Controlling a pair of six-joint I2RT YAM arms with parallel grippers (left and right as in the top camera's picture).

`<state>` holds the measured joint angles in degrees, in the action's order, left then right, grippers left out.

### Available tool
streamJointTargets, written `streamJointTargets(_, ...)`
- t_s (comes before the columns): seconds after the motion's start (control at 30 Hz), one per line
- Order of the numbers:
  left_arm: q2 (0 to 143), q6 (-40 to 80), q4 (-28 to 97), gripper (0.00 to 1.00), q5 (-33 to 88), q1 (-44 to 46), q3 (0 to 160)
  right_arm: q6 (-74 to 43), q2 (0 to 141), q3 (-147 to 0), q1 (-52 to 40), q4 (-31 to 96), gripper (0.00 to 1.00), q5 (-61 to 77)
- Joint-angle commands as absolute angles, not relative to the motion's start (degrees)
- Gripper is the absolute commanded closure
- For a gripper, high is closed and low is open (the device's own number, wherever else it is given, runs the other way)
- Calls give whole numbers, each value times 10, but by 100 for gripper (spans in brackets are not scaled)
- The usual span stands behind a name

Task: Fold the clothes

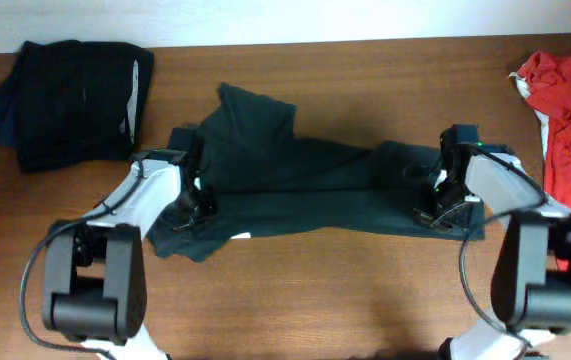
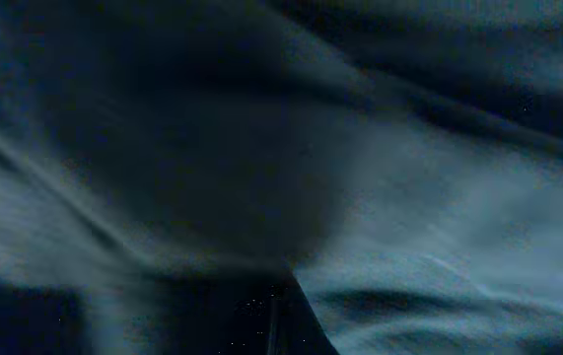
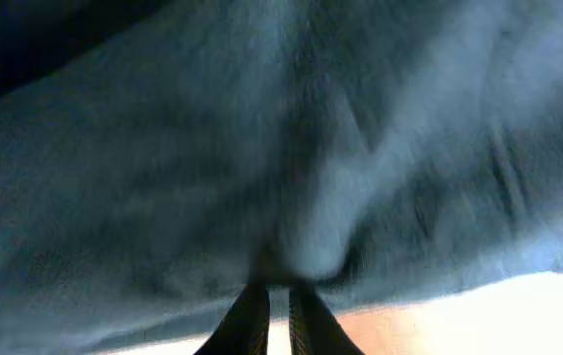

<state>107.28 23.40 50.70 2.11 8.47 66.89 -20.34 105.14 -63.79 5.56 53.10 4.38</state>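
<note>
A dark teal garment (image 1: 295, 180) lies spread across the middle of the wooden table (image 1: 315, 300), with a fold rising at its upper left. My left gripper (image 1: 187, 207) sits at its left end, and my right gripper (image 1: 433, 208) at its right end. In the left wrist view the cloth (image 2: 439, 227) fills the frame, blurred. The left fingers (image 2: 273, 320) show only as a dark closed shape at the bottom. In the right wrist view the fingers (image 3: 279, 296) are nearly together, pinching the cloth's (image 3: 261, 148) lower edge over the table (image 3: 458, 316).
A pile of black folded clothes (image 1: 70, 90) lies at the back left corner. A red garment (image 1: 570, 120) lies over something white at the right edge. Both arm bases stand at the front of the table.
</note>
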Motion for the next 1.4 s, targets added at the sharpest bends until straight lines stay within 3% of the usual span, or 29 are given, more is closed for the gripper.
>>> streamJointTargets(0.0, 1101, 253, 506, 99, -39, 38, 665, -200, 1097, -635, 53, 521, 87, 55)
streamJointTargets(0.1, 1102, 276, 552, 99, -39, 8, 665, -200, 1111, -632, 53, 522, 87, 56)
streamJointTargets(0.17, 1102, 304, 590, 99, -39, -3, 665, -216, 1111, -631, 53, 539, 96, 56)
streamJointTargets(0.33, 1070, 399, 696, 99, -38, 1, 665, -221, 1076, -631, 53, 606, 96, 53)
streamJointTargets(0.53, 832, 424, 742, 100, -41, 63, 664, -255, 895, -631, 53, 693, 96, 11)
streamJointTargets(0.57, 795, 420, 717, 99, -44, 70, 664, -253, 857, -632, 53, 689, 91, 11)
streamJointTargets(0.63, 759, 394, 667, 94, -43, 74, 664, -240, 817, -633, 53, 666, 52, 16)
streamJointTargets(0.67, 760, 389, 660, 94, -41, 74, 664, -238, 812, -633, 53, 661, 43, 15)
streamJointTargets(0.7, 768, 381, 657, 93, -37, 74, 664, -238, 814, -633, 53, 659, 38, 15)
streamJointTargets(0.83, 837, 329, 630, 90, -23, 82, 664, -241, 850, -632, 53, 646, 37, 30)
streamJointTargets(0.87, 864, 329, 626, 90, -23, 88, 664, -240, 861, -631, 53, 638, 42, 42)
streamJointTargets(0.9, 889, 329, 623, 90, -21, 94, 664, -241, 872, -629, 52, 630, 57, 52)
streamJointTargets(0.93, 927, 329, 618, 90, -11, 100, 664, -241, 888, -625, 50, 625, 77, 61)
streamJointTargets(1.0, 981, 329, 606, 97, 16, 106, 664, -241, 907, -615, 45, 616, 96, 65)
streamJointTargets(1.17, 1112, 329, 566, 100, -10, 110, 664, -245, 943, -526, 34, 504, 96, 71)
streamJointTargets(1.3, 1139, 330, 564, 100, -25, 84, 660, -248, 943, -438, 34, 393, 88, 71)
streamJointTargets(1.37, 1139, 351, 565, 100, -44, 65, 650, -276, 943, -411, 35, 368, 90, 60)
